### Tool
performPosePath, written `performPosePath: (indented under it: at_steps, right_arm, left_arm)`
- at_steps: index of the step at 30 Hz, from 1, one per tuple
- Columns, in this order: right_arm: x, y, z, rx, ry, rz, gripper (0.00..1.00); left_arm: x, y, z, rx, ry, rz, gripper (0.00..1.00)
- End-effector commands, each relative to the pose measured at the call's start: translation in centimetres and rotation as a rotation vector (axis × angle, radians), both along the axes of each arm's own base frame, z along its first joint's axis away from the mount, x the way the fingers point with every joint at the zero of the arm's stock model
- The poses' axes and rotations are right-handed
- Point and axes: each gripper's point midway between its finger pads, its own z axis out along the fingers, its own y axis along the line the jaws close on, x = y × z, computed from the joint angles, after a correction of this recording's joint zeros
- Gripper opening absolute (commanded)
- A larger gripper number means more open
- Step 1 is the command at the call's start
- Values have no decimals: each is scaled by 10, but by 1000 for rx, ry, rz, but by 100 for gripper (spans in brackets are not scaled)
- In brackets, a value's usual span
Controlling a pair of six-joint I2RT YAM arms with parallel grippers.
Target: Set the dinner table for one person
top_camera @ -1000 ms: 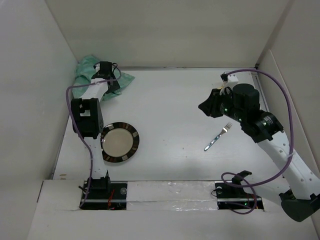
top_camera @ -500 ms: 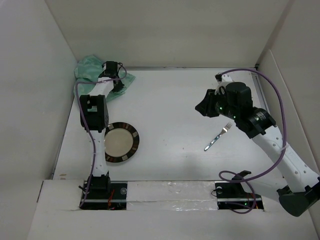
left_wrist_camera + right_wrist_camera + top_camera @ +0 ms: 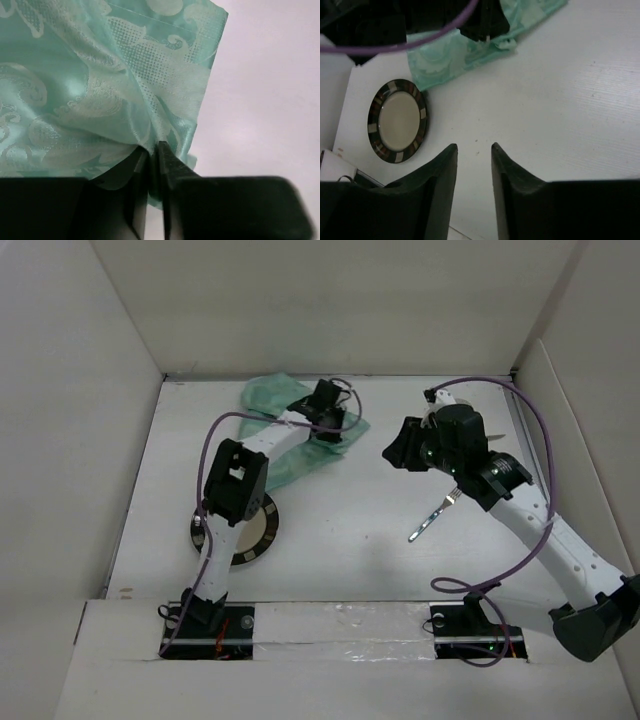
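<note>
The dinner table (image 3: 340,530) is the plain white matte surface that fills the middle of the overhead view, shut in by white wall panels (image 3: 330,310) at the top and along both sides. A green placemat (image 3: 272,398) lies crumpled on it in the upper centre of that view, woven with a pale scroll pattern and bunched rather than spread flat. The left gripper (image 3: 154,150) sits at the placemat's right end, its two black jaws pressed together on a fold of the cloth; in the left wrist view the fabric fans out above the pinch and fills the upper left of the frame, with bare table to the right. A round plate (image 3: 255,537) with a cream centre and a dark banded rim lies flat at the lower left of the overhead view, partly covered by the left arm (image 3: 235,485), which crosses above it. A metal fork (image 3: 432,515) lies on the table right of centre, slanted, tines toward the upper right, well apart from plate and placemat. The right gripper (image 3: 474,150) hangs above the table up and left of the fork, its jaws parted with nothing between them; bare table shows through the gap in its wrist view, the plate at left and the placemat across the top.
</note>
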Motion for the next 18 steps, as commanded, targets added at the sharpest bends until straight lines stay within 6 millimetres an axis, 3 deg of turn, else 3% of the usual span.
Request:
performPosePath:
  at_steps: [1, 2, 3, 6, 7, 9, 10, 11, 13, 14, 15, 17, 18]
  right_arm:
    - [17, -6, 5, 29, -34, -115, 42]
    - [21, -12, 3, 27, -28, -162, 51]
    - [23, -14, -4, 18, -17, -186, 54]
    - [35, -30, -17, 16, 7, -293, 59]
    - [38, -34, -32, 4, 40, -319, 58]
    - [50, -42, -44, 37, 60, -371, 38]
    - [53, -45, -65, 26, 105, -384, 23]
    - [55, -44, -74, 42, 129, -385, 0]
    - [64, -45, -91, 52, 166, -403, 0]
    - [72, -47, -106, 41, 193, -424, 0]
    - [76, -49, -114, 33, 212, -435, 0]
    - [86, -43, -134, 26, 256, -447, 4]
    - [91, -46, -140, 30, 271, -461, 8]
  left_arm:
    - [-34, -28, 35, 88, -81, -212, 12]
    - [-36, -22, 31, 108, -82, -199, 23]
    - [-41, -26, 43, 90, -92, -191, 42]
    - [-45, -21, 62, 63, -111, -141, 63]
    - [-45, -16, 90, 20, -150, -100, 64]
    - [-45, -2, 105, -25, -170, -31, 65]
    - [-45, 9, 134, -83, -208, 64, 65]
    - [-48, 27, 127, -96, -188, 119, 65]
    - [-51, 45, 135, -158, -200, 211, 63]
    - [-64, 64, 129, -205, -159, 286, 62]
    - [-67, 69, 130, -246, -160, 316, 60]
    - [-91, 86, 109, -288, -103, 390, 58]
    - [-93, 95, 105, -289, -113, 424, 58]
